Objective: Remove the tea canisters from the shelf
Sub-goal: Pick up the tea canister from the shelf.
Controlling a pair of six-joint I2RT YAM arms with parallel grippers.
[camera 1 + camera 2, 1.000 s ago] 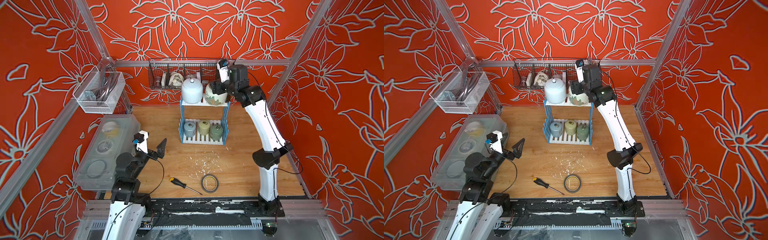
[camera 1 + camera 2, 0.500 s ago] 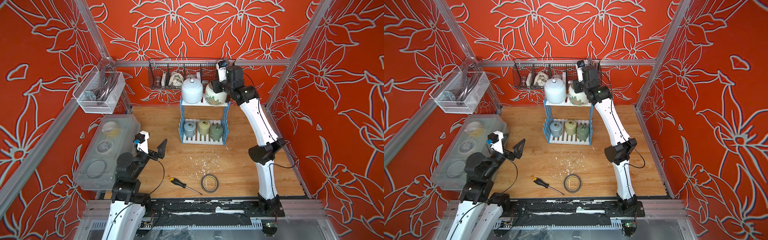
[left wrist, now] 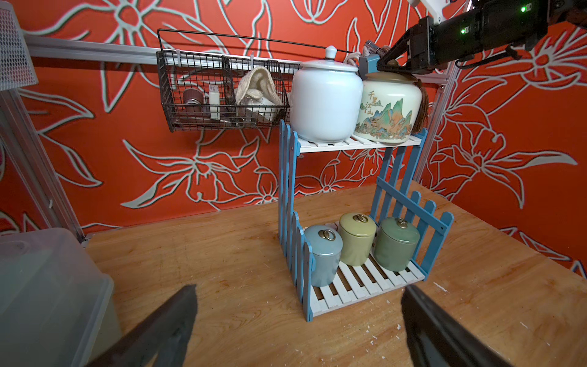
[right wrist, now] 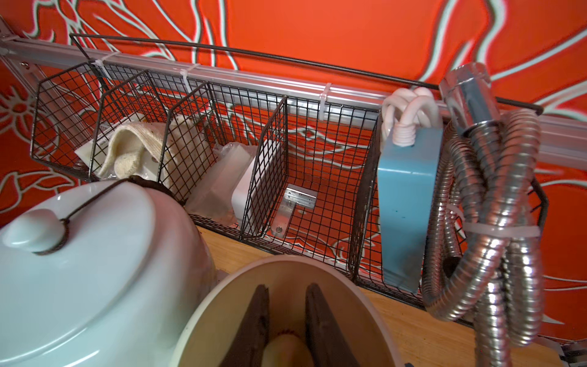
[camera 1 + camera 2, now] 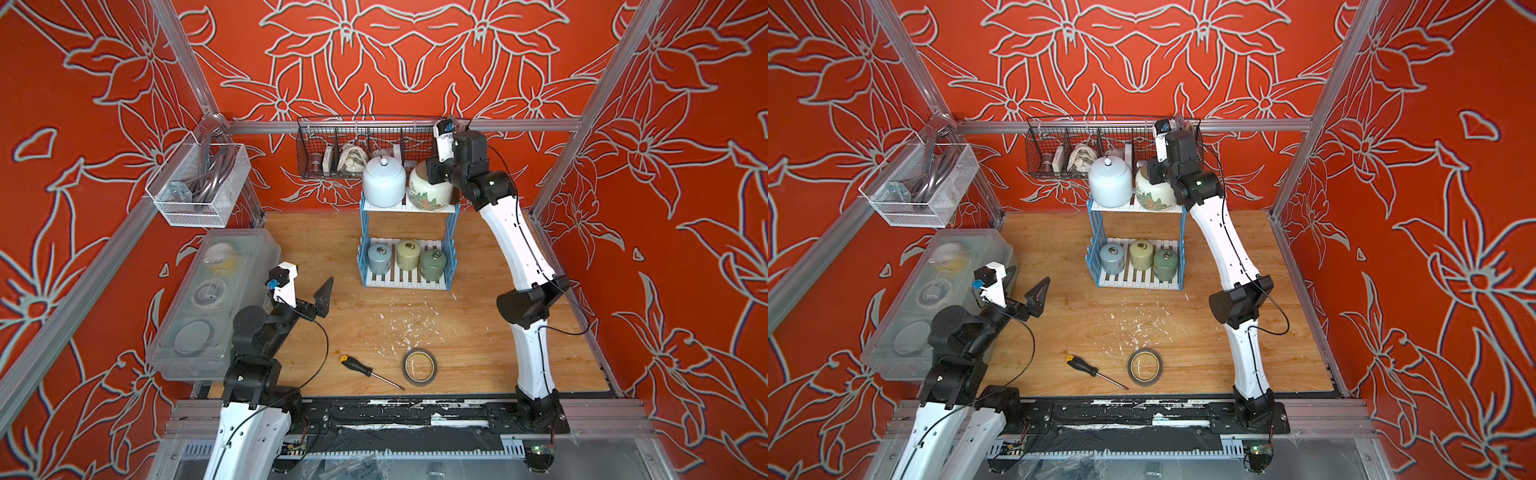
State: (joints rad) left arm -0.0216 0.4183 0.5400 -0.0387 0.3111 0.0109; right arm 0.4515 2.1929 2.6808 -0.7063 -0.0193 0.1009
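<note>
Tea canisters (image 5: 1109, 187), five in all, stand on the shelf (image 5: 452, 232), which sits on the wooden table (image 5: 478, 332) near the back wall. On the upper board we find the white canister (image 5: 384, 183) and, close beside it, the cream canister (image 5: 430, 193), painted with a mountain scene and carrying a brown tassel (image 3: 421, 108) at its side. On the lower board three small jars stand upright in a row: the grey-blue canister (image 5: 379, 257), the yellow-green canister (image 5: 408, 254) and the sage canister (image 5: 433, 264), each with a ring on its lid.

The right gripper (image 4: 286, 287) sits over the cream canister's lid. In the right wrist view we see its fingers (image 4: 259, 324) pressed in on either side of the lid knob (image 4: 282, 349), pinching it. In the left wrist view the jar's base rests on the board.

The left gripper (image 5: 1025, 286) hangs above the table beside the clear plastic box (image 5: 208, 299), well apart from the shelf, its jaws spread wide around nothing.

Behind the shelf we note a black wire basket (image 5: 332, 141) on the wall. Near the table's front edge lie a screwdriver (image 5: 365, 370) and a roll of tape (image 5: 419, 367), near each other but apart.
</note>
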